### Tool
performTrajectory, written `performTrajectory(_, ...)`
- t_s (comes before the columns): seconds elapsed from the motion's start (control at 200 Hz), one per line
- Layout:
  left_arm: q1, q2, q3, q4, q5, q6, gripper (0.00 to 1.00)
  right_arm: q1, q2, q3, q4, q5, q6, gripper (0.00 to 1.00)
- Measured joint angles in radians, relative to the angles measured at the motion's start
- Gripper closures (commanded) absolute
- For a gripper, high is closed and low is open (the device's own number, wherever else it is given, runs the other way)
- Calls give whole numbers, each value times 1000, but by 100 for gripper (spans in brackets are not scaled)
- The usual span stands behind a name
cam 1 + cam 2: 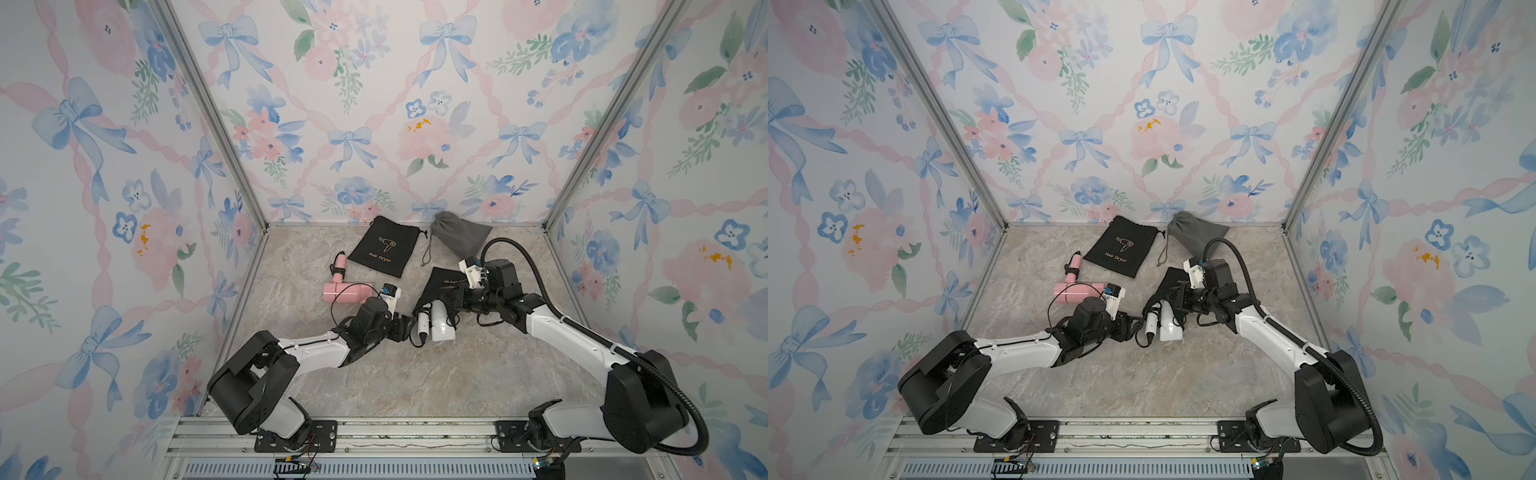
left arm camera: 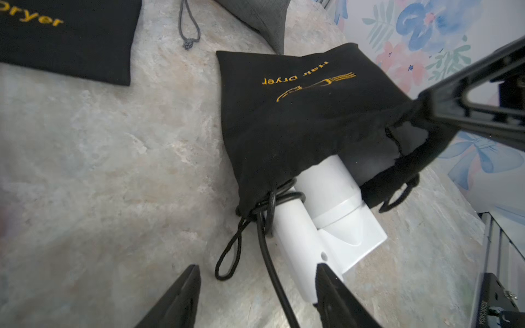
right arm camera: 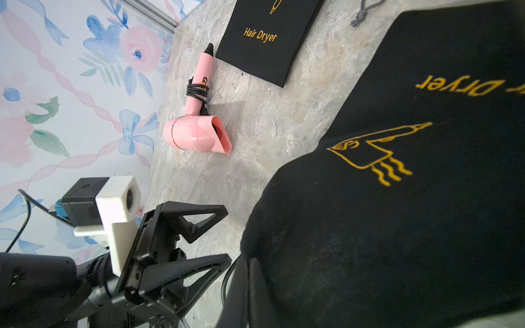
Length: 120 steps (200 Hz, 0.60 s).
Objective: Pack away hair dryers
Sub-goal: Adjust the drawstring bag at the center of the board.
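Note:
A white hair dryer (image 1: pixel 439 328) (image 1: pixel 1168 328) lies mid-table, its barrel partly inside a black "Hair Dryer" pouch (image 1: pixel 441 283) (image 2: pixel 298 113) (image 3: pixel 397 198); nozzle and folded handle (image 2: pixel 289 227) stick out of the pouch mouth. My right gripper (image 1: pixel 452 297) (image 3: pixel 247 264) is shut on the pouch's rim and lifts the mouth. My left gripper (image 1: pixel 405 328) (image 2: pixel 257 268) is open at the dryer's exposed end: the black cord (image 2: pixel 272 272) runs between its jaws, and neither finger (image 2: pixel 326 286) touches the white body yet. A pink hair dryer (image 1: pixel 349 292) (image 3: pixel 196 133) lies to the left.
A second black pouch (image 1: pixel 384 247) (image 1: pixel 1121 247) lies flat at the back, and a grey pouch (image 1: pixel 459 232) (image 1: pixel 1196 232) with a loose drawstring lies beside it near the back wall. Flowered walls close three sides of the marble-patterned table (image 1: pixel 415 374).

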Motion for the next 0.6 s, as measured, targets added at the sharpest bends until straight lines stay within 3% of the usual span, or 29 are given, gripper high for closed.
performTrajectory(0.335, -2, 141, 151, 47, -7, 72, 36, 0, 0, 0, 0, -24, 7, 100)
performTrajectory(0.6, -2, 216, 228, 55, 2, 109, 53, 0, 0, 0, 0, -24, 7, 100)
